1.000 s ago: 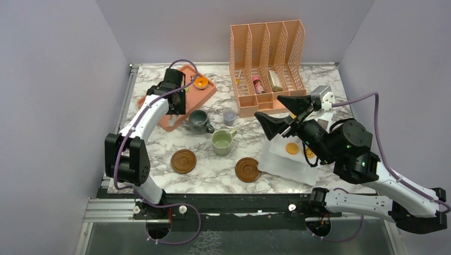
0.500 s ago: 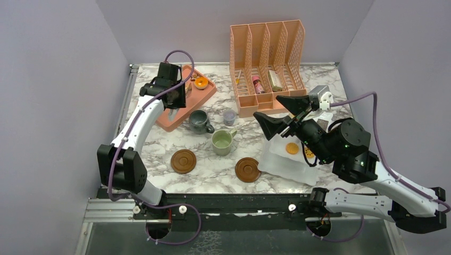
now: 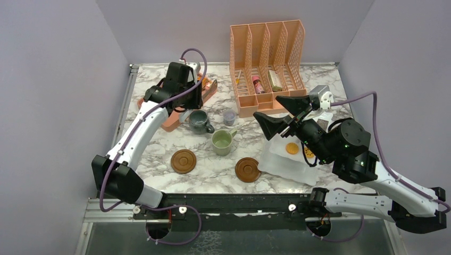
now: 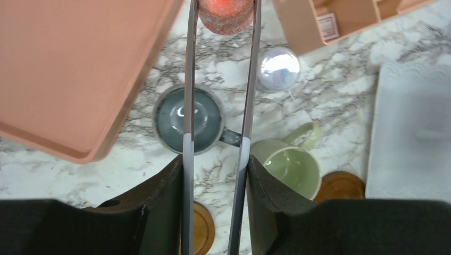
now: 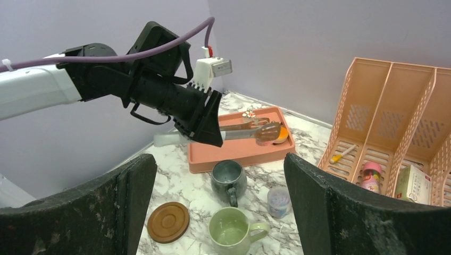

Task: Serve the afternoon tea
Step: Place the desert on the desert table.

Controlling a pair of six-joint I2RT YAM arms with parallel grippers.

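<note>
My left gripper (image 3: 184, 91) (image 4: 215, 164) is shut on metal tongs (image 4: 249, 79) (image 5: 244, 130). The tong tips pinch a red sugared treat (image 4: 225, 11) (image 5: 267, 133) over the right end of the pink tray (image 3: 169, 121) (image 4: 80, 69) (image 5: 239, 151). An orange donut (image 5: 282, 135) lies on the tray just behind it. The grey-blue mug (image 3: 198, 121) (image 4: 189, 119) and pale green mug (image 3: 222, 141) (image 4: 290, 170) stand on the marble, off the two brown coasters (image 3: 183, 161) (image 3: 248, 169). My right gripper (image 3: 276, 114) (image 5: 220, 202) is open, empty and held high, facing the mugs.
A white plate (image 3: 287, 164) with two small cookies (image 3: 291, 149) lies under my right arm. A clear lilac cup (image 3: 229, 117) stands beside the grey-blue mug. A pink file organizer (image 3: 268, 58) holding a pink bottle (image 3: 258, 84) stands at the back.
My left arm has swung right and risen over the tray with the tongs. My right arm has not moved.
</note>
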